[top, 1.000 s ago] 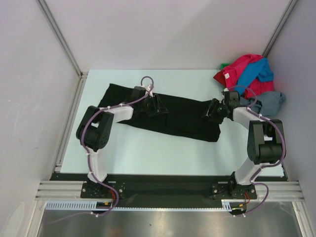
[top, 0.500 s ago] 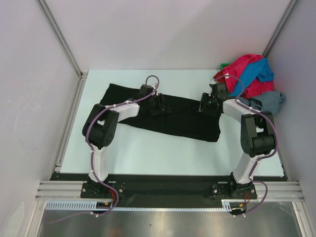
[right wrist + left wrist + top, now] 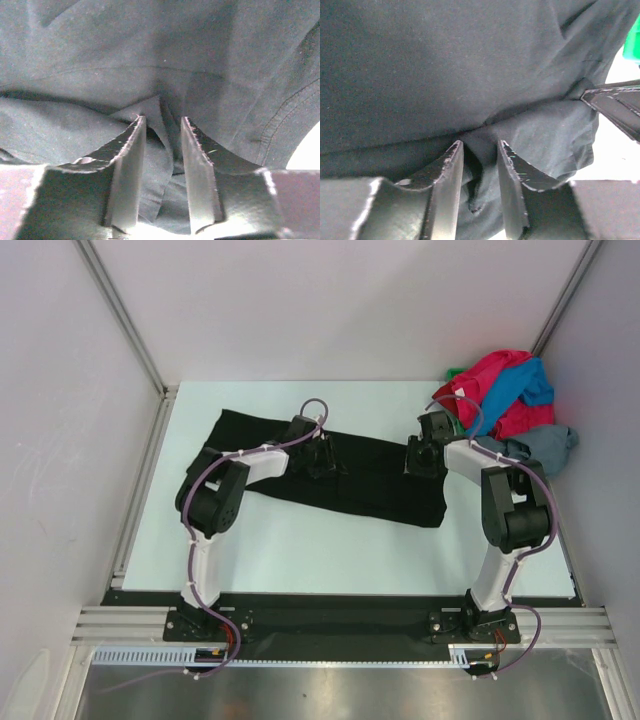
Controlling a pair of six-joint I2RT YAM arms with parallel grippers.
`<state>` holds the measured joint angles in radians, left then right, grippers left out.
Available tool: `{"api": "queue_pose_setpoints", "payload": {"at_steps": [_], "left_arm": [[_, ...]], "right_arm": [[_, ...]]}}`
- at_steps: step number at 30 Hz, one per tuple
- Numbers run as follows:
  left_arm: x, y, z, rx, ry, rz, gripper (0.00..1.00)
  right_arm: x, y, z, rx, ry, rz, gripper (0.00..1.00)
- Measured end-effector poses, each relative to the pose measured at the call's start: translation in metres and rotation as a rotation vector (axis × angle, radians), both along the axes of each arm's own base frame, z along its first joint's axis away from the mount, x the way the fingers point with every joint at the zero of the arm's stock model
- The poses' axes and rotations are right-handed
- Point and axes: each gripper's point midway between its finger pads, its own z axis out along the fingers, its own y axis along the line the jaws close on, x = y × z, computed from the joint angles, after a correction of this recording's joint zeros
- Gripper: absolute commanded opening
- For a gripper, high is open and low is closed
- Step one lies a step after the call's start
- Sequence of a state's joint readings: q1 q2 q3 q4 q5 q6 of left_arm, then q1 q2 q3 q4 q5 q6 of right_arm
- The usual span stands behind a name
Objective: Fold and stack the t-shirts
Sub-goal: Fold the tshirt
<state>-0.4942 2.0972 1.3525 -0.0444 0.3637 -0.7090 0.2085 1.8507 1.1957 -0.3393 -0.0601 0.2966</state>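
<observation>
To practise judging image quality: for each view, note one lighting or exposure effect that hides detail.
Top external: even light, yet the black t-shirt reads as a flat dark shape, folds barely visible. Left wrist: dim cloth, while the table at right is blown out white. Right wrist: grainy cloth with shaded creases; lower right corner washed out white.

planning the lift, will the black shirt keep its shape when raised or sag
Probably floppy: the black t-shirt puckers into soft ridges at the left gripper and the right gripper. Lifted at two points, its long middle span would likely sag. The matte knit seems unlikely to slip.
</observation>
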Motion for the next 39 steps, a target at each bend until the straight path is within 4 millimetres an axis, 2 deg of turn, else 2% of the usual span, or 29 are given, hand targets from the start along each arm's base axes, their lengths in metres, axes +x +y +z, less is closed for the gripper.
{"api": "queue_pose_setpoints", "payload": {"at_steps": [5, 8, 11, 14, 20, 28, 34, 37, 38, 39], "left_arm": [[0.002, -0.003, -0.005, 0.0, 0.008, -0.006, 0.22], [0.006, -0.005, -0.001, -0.006, -0.005, -0.007, 0.15], [0.01, -0.007, 0.003, -0.013, -0.022, -0.01, 0.02], [0.012, -0.009, 0.006, -0.021, -0.047, -0.013, 0.0], [0.004, -0.009, 0.015, -0.048, -0.107, -0.017, 0.0], [0.0, -0.012, 0.039, -0.083, -0.198, -0.014, 0.01], [0.007, -0.015, 0.038, -0.078, -0.214, -0.014, 0.01], [0.015, -0.014, 0.03, -0.044, -0.214, -0.011, 0.19], [0.018, -0.013, 0.025, -0.024, -0.207, -0.009, 0.28], [0.021, -0.012, 0.021, 0.0, -0.198, -0.007, 0.32]], "right_arm": [[0.001, 0.0, -0.006, 0.001, 0.012, -0.001, 0.29], [0.002, 0.0, -0.007, 0.014, 0.014, -0.006, 0.15], [0.006, -0.002, -0.006, 0.046, 0.004, -0.027, 0.09], [0.003, -0.011, -0.009, 0.084, 0.001, -0.077, 0.04], [-0.008, -0.028, -0.007, 0.202, 0.006, -0.171, 0.01], [-0.013, -0.027, -0.013, 0.366, 0.008, -0.24, 0.01], [-0.004, -0.024, -0.006, 0.402, -0.032, -0.24, 0.04], [-0.002, -0.024, -0.004, 0.404, -0.045, -0.238, 0.14], [-0.001, -0.024, -0.004, 0.403, -0.05, -0.236, 0.16], [0.0, -0.025, -0.004, 0.4, -0.053, -0.233, 0.21]]}}
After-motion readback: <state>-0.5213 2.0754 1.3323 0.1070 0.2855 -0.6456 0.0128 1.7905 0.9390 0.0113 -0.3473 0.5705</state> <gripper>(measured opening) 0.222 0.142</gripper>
